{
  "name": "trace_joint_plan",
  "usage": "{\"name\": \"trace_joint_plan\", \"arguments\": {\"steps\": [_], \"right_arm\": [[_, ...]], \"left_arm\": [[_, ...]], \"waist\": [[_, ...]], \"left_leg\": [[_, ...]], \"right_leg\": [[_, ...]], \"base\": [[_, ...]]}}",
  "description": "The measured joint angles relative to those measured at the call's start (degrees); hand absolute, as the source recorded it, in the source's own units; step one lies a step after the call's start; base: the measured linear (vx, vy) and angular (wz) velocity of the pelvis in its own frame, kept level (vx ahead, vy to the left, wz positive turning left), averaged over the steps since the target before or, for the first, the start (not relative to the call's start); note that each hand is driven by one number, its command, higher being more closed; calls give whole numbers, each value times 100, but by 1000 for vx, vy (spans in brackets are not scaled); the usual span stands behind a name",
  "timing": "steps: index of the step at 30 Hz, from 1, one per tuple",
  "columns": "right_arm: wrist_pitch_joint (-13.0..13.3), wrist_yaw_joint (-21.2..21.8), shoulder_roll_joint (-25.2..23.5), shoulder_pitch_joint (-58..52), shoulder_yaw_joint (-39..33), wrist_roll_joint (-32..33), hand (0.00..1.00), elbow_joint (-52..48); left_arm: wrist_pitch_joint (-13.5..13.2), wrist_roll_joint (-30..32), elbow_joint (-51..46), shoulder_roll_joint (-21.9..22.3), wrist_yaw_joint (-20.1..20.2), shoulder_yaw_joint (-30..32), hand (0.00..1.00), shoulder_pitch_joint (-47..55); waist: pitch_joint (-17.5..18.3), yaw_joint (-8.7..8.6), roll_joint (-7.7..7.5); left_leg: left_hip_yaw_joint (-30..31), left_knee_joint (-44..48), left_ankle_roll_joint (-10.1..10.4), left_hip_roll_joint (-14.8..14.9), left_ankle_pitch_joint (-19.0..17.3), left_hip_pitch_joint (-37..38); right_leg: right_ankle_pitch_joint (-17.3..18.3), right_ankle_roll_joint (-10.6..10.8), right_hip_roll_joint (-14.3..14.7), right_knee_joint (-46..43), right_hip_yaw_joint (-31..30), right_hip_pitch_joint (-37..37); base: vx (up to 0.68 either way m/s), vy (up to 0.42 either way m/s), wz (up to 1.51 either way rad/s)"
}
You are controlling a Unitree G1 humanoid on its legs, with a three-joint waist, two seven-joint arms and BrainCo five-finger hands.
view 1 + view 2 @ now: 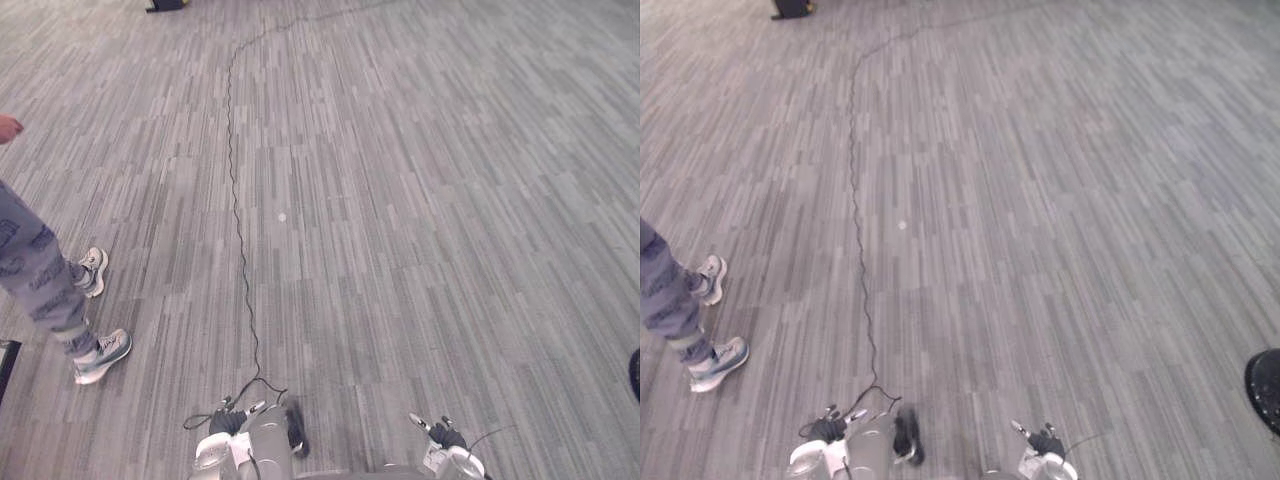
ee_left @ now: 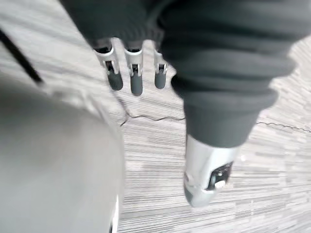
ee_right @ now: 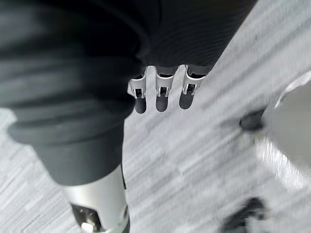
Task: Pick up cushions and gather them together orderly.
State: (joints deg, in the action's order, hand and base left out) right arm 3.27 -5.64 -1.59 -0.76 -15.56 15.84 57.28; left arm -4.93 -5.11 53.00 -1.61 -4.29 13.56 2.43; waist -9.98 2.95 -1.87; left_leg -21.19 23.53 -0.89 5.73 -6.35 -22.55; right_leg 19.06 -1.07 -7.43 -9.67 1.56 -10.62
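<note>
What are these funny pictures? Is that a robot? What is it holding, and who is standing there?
Yes, these pictures come from a walking robot with two hands. The two wide pictures come from cameras in its head, looking down at the grey carpet. A person in sneakers stands on its left. A dark round thing peeks in at the right edge; I can't tell what it is. The two close pictures come from cameras on its wrists. One looks along the left hand, the other along the right hand. Both hands hang down with straight fingers and hold nothing.
</note>
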Motion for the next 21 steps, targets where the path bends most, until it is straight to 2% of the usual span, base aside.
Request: {"name": "trace_joint_plan", "arguments": {"steps": [1,2,4,5,6,7,8,9,10,11,12,13,14,16,17,18,19,20,21], "right_arm": [[3,0,-52,2,-7,0,0,-10],[2,2,-126,-28,-10,1,0,-2],[4,16,-128,-39,-154,0,0,-5],[22,26,-116,-30,-227,0,0,-26],[29,37,-107,-35,-227,-1,0,-33],[32,74,-102,-38,-222,-7,0,-60],[29,88,-92,-43,-219,-8,0,-240],[45,97,-93,-42,-216,-9,0,-285],[81,105,-92,-41,-214,-8,0,-470],[94,106,-95,-34,-216,-9,0,-551],[110,110,-86,-44,-221,-9,0,-680],[130,111,-70,-41,-223,-7,0,-690],[153,118,-22,-31,-229,-6,0,-657],[152,110,65,-82,-277,-7,0,-395],[143,113,60,-112,-332,62,0,-366],[146,110,55,-178,-462,140,0,-279],[143,122,163,-157,-477,246,0,-254],[150,124,235,-156,-483,280,0,-268],[152,122,260,-149,-481,286,0,-318]], "left_arm": [[0,9,-4,-19,0,1,0,-12],[4,9,13,-58,4,3,0,-13],[31,17,108,-167,1,-154,0,-26],[41,43,207,-201,1,-269,0,-29],[49,49,241,-210,-1,-316,0,-36],[71,55,261,-175,-2,-360,0,-80],[73,53,266,-116,-3,-365,0,-91],[73,46,273,-96,-3,-385,0,-105],[74,37,277,-48,3,-476,0,-175],[73,33,277,-23,4,-524,0,-216],[74,3,285,14,15,-594,0,-291],[73,-7,289,29,21,-609,0,-323],[71,-14,357,55,59,-608,0,-425],[55,-9,466,81,98,-672,0,-501],[51,-12,468,91,103,-666,0,-490],[46,-10,504,173,104,-562,0,-437],[46,-10,505,294,101,-472,0,-342],[45,-10,502,371,96,-440,0,-285],[47,-9,499,415,99,-349,0,-255]], "waist": [[8,-6,-50],[27,-8,-116],[53,-15,-224],[49,-36,-226],[45,-47,-222],[9,-81,-186],[-42,-89,-98],[-59,-109,-71],[-86,-193,-39],[-114,-254,3],[-125,-353,13],[-130,-381,17],[-171,-386,22],[-173,-453,-11],[-170,-475,-39],[-143,-562,-62],[-101,-603,152],[-99,-610,343],[-138,-605,485]], "left_leg": [[-19,76,-60,-31,-104,-11],[-75,280,-171,-65,-315,14],[-109,331,-329,-308,-711,485],[-97,180,-385,-421,-815,869],[-77,115,-410,-452,-846,1025],[-10,-164,-388,-516,-963,1580],[-9,-522,-301,-516,-1072,2096],[-8,-662,-273,-517,-1092,2275],[8,-1018,-238,-518,-1117,2743],[23,-1171,-222,-507,-1126,2987],[65,-1327,-123,-446,-1190,3257],[81,-1379,-93,-420,-1215,3350],[93,-1515,-89,-359,-1218,3601],[357,-1745,-89,-307,-1218,4040],[455,-1773,-89,-340,-1218,4122],[677,-1720,-86,-334,-1219,4379],[778,-1281,-55,-116,-1199,4317],[795,-462,48,129,-1139,3992],[930,829,317,433,-833,3444]], "right_leg": [[-72,68,-57,-133,-75,78],[-202,241,-150,-483,-254,178],[-654,770,-303,-1894,-436,518],[-1069,1165,-306,-3034,-594,882],[-1135,1292,-293,-3496,-617,1030],[-1114,1254,-221,-4757,-542,1506],[-928,950,-134,-5484,-353,1979],[-849,853,-115,-5647,-246,2169],[-617,682,-71,-5743,141,2741],[-477,607,-50,-5570,380,3085],[-376,524,-24,-5133,698,3502],[-378,522,-3,-4881,808,3646],[-409,470,70,-4159,951,3838],[-982,406,187,-2079,938,3912],[-1054,408,174,-1867,855,3905],[-1539,83,204,-2138,688,3885],[-1293,-56,286,-2416,767,3851],[-1072,-139,354,-2456,902,3724],[-885,-221,499,-2403,949,3518]], "base": [[595,313,-11],[729,365,2],[732,352,10],[463,186,9],[536,164,2],[481,106,-13],[470,93,-19],[447,81,-17],[445,48,1],[544,10,16],[473,-31,21],[501,-72,24],[534,-112,37],[644,-194,70],[675,-258,81],[698,-288,58],[701,-285,47],[677,-277,20],[676,-254,2]]}}
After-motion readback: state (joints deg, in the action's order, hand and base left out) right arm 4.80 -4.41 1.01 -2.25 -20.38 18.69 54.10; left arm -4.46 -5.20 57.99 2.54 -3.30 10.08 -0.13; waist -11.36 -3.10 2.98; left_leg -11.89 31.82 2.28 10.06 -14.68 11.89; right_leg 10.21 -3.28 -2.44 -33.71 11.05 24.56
